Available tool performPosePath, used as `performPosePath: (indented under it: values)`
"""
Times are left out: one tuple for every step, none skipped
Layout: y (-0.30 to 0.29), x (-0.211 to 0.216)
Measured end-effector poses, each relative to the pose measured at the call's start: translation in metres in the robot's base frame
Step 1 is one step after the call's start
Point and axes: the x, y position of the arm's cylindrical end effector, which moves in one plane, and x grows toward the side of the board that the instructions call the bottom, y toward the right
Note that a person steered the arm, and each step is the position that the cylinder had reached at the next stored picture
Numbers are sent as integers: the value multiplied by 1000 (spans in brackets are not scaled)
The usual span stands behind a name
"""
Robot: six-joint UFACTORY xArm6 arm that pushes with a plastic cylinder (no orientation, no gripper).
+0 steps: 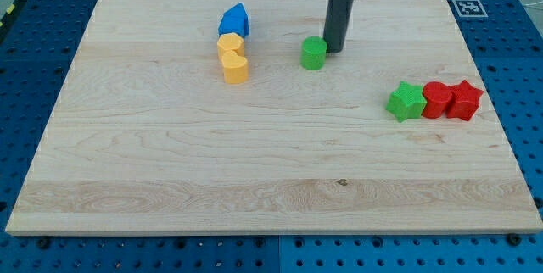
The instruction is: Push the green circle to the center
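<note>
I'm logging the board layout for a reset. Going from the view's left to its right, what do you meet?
Yellow blocks (a stacked-looking pair) → blue block → green circle → my tip, just right of the circle → green star → red block → red star.

A single camera looks down at a slant from beyond the view's bottom edge of the wooden board (170, 180), facing its far edge. It stands far enough back that nearly the whole board shows, with blue perforated table (51, 2) around it.
</note>
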Motion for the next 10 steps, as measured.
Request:
performPosePath:
  values:
    - [-18, -14]
    - [-27, -15]
    - [-26, -8]
    - [-18, 21]
    - [-15, 43]
    - [-16, 48]
    - [-27, 48]
    - [-40, 48]
    - [-41, 56]
    - [-36, 63]
